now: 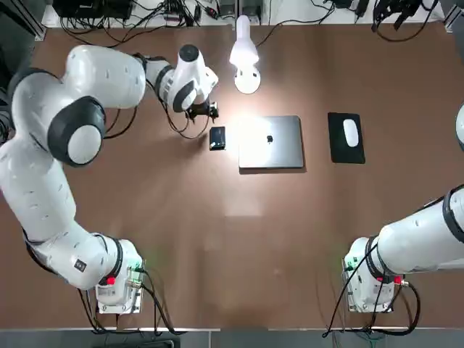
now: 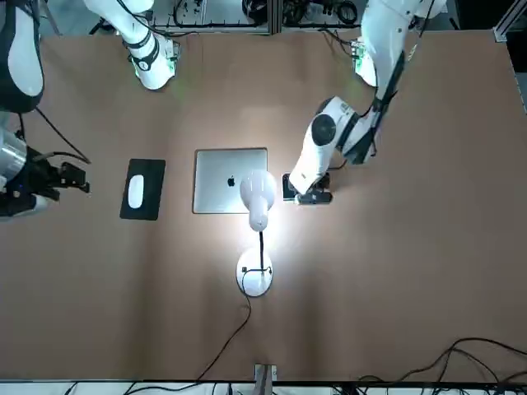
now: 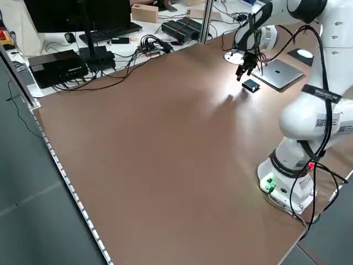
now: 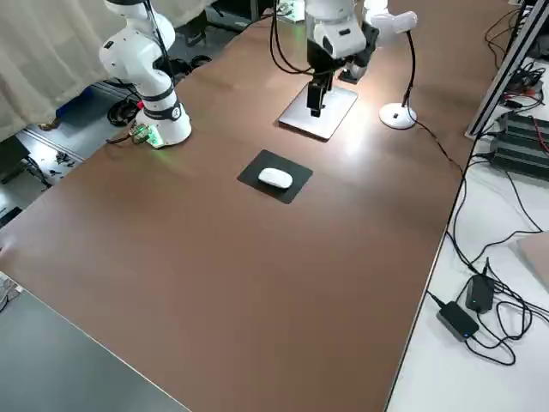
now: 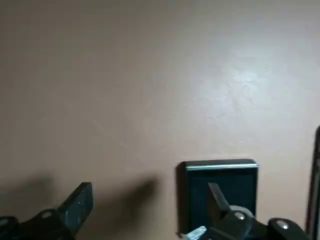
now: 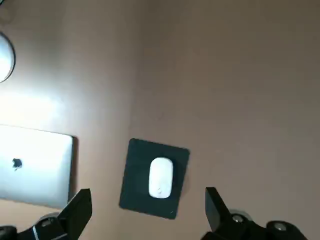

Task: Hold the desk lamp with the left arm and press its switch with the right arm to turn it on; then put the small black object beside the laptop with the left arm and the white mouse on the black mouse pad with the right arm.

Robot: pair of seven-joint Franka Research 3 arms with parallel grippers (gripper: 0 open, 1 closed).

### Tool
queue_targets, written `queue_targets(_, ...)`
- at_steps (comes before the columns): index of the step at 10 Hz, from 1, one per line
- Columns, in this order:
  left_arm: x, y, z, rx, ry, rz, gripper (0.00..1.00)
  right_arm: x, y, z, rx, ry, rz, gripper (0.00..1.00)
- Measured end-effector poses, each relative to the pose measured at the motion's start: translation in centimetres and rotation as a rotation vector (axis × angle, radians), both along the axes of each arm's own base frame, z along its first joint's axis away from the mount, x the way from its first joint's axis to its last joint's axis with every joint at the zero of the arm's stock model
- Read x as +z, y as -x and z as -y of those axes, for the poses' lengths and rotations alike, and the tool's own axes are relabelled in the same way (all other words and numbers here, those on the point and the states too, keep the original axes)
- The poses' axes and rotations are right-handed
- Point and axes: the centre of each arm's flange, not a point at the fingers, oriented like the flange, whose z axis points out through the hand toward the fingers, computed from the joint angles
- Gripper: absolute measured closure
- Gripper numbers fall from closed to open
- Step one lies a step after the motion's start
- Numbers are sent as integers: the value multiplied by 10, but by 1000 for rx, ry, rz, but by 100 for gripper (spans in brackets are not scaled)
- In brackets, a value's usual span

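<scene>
1. Top view: the laptop (image 1: 271, 142) is taken as landmark. The lamp (image 1: 245, 54) stands just behind it and is lit; a bright patch falls on the lid.
2. The small black object (image 1: 217, 138) lies flat on the table (image 1: 217, 239) just beside the laptop, on the robot's left of it.
3. The mouse (image 1: 350, 132) rests on the mouse pad (image 1: 345, 138), near the laptop on the robot's right.
4. The left gripper (image 1: 204, 111) hangs just behind and left of the black object, fingers spread, nothing pinched.
5. The right gripper (image 2: 51, 183) is seen at the front view's left edge, well apart from the laptop, past the mouse pad; fingers spread in the right wrist view, nothing held.
6. Judgement: all placements look finished, so the step in hand is the left arm clearing away.
7. To do it well, the gripper should be lifted straight up with fingers kept wide, then drawn away from the laptop, so the black object is not nudged and the lamp is not clipped.
8. Hidden or unclear: the lamp switch cannot be made out; most of the right arm is cut off in the top view; the black object is partly covered by a finger in the left wrist view.
</scene>
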Motion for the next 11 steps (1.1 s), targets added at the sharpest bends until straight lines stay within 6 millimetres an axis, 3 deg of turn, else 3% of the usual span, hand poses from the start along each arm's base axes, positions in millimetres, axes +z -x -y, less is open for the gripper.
queue_targets(2, 40, -19, -59, -62, -22, 13, 0, 24, -2, 6, -4, 28, 26, 0)
queue_targets(4, 116, -60, -111, -70, -38, 33, 0, 33, -3, 9, -9, 30, 37, 0)
queue_targets(7, 228, -108, -159, -67, -4, 46, 0, 37, -6, 15, -48, 33, 46, 0)
queue_targets(9, 279, -125, -203, -83, 41, 32, 0, 38, -6, 31, -87, 34, 48, 0)
queue_targets(11, 318, -129, -235, -130, 42, 16, 0, 37, -5, 38, -99, 34, 44, 0)
